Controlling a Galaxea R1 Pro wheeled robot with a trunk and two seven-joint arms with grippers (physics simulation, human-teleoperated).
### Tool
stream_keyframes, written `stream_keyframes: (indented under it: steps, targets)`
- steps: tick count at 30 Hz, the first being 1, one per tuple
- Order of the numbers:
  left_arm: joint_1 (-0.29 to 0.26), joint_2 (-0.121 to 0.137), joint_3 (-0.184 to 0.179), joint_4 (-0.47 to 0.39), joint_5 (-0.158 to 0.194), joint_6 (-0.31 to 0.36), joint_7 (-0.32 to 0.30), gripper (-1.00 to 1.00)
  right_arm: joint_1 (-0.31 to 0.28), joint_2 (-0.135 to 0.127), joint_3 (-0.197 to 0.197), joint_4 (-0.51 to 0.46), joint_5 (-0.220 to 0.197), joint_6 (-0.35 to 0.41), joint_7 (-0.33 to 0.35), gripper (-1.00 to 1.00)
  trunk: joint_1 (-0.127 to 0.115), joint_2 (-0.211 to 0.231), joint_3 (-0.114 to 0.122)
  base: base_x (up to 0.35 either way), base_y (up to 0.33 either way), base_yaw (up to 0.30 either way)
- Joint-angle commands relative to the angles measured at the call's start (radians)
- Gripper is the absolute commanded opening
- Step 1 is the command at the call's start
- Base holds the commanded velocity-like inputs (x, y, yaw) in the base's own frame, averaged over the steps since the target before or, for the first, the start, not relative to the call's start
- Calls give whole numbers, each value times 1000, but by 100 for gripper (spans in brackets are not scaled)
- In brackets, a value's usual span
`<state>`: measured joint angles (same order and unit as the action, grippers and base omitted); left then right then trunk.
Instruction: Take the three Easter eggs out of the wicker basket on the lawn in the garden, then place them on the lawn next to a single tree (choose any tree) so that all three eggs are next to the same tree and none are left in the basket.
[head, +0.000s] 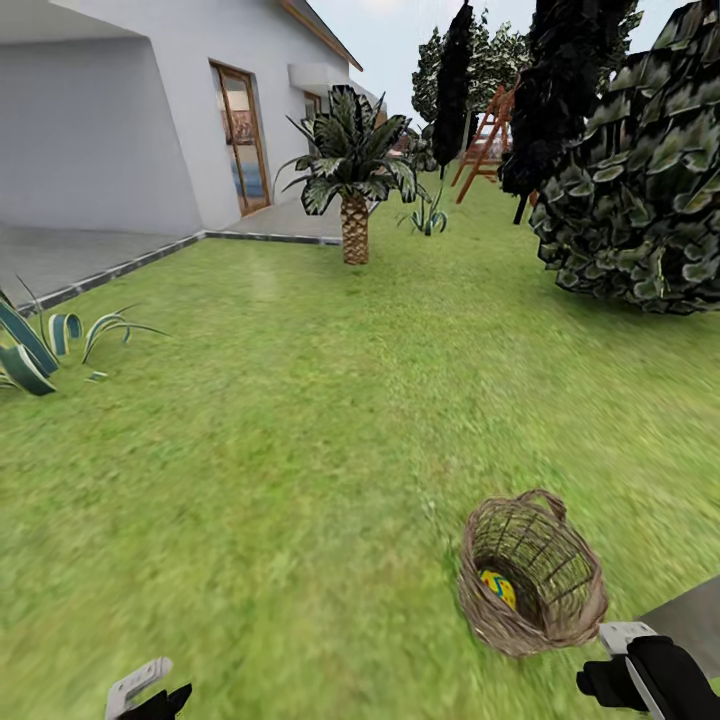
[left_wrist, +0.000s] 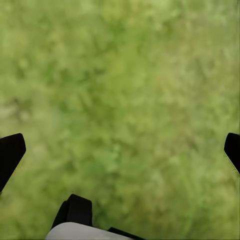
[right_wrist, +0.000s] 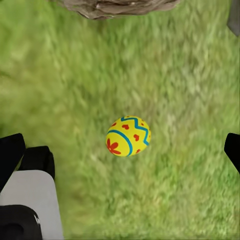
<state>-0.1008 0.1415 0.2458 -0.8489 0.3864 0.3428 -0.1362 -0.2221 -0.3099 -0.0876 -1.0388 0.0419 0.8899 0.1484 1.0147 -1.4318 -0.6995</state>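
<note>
Right wrist view finds a yellow Easter egg (right_wrist: 128, 136) lying on the lawn (right_wrist: 190, 75) between the spread fingers of the right hand (right_wrist: 120, 155), just clear of the wicker basket (head: 532, 575) holding another egg (head: 497, 588); the left hand (left_wrist: 120, 150), also spread, hangs farther off.

The lawn (head: 300, 420) fills most of the head frame, bright mottled green. At lower right the wicker basket (head: 532, 575) stands upright on the grass, mouth up, one yellow egg (head: 498, 588) inside. A palm (head: 354, 170) stands at upper centre, a spiky plant (head: 45, 340) at the left edge. In the right wrist frame a painted egg (right_wrist: 128, 136) rests on the grass at centre
</note>
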Motion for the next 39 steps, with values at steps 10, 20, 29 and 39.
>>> stream_keyframes:
  steps: [10,20,29,39]
  targets:
    - [0,0,3,-1,6,9,-3,100,0,0,-3,-1,5,4,5,100,-23,42,18,314,125,0]
    - [0,0,3,1,5,9,-3,100,0,0,-3,-1,5,6,5,100,-49,91,40,326,99,0]
    - [0,-1,3,2,5,10,-3,100,0,-1,-3,-1,5,7,6,100,-65,119,53,214,24,0]
    - [-1,-2,3,2,5,10,-2,100,0,-1,-4,-1,4,9,6,100,-99,182,81,8,0,0]
